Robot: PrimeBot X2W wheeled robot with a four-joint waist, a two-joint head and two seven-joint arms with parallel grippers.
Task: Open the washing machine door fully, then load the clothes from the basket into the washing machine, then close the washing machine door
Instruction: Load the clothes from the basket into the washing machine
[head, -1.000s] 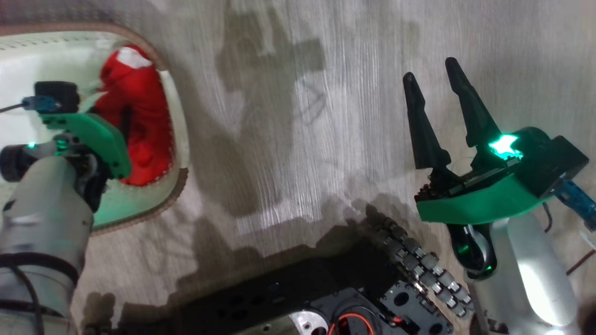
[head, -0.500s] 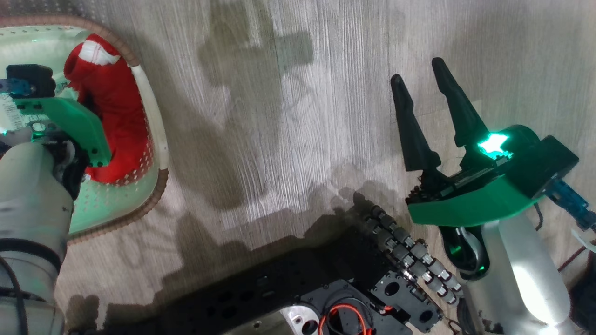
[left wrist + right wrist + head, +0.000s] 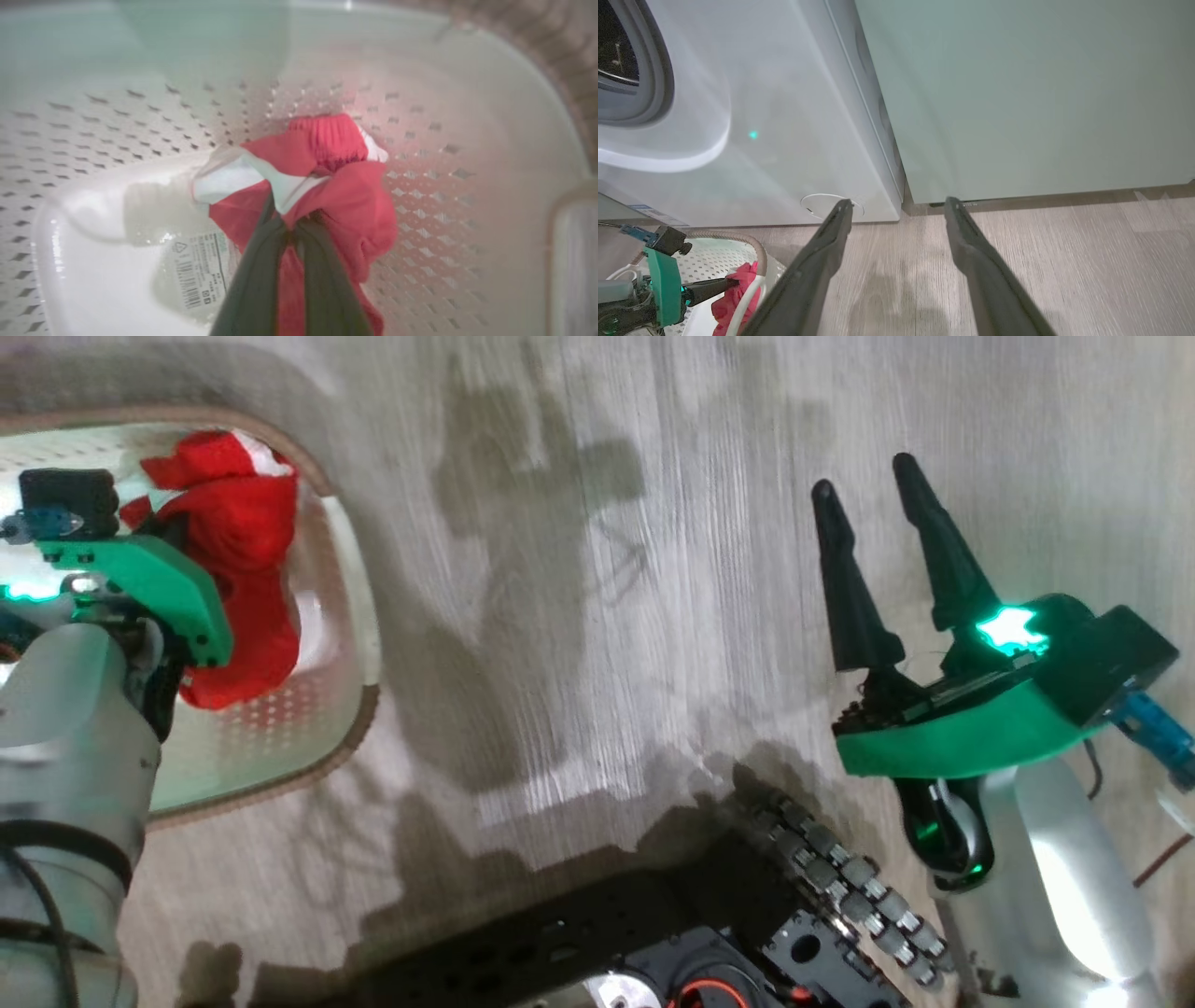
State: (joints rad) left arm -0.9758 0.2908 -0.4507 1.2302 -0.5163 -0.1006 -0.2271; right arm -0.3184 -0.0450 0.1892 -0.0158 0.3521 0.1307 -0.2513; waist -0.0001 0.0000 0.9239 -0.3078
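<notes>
- Left claw (image 3: 292, 219): pressed together, pinching a bunched fold of the clothes (image 3: 345, 186) near the basket (image 3: 467, 140) end wall.
- Clothes: soft, light, limp; likely to trail, so grip bunched fabric.
- Right claw (image 3: 899, 202): spread, empty, above the floor (image 3: 1087, 261).

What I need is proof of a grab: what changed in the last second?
The left pincer closed on the red clothes in the basket, bunching them up. The right pincer stayed open above the floor, and the clothes remain inside the basket.
</notes>
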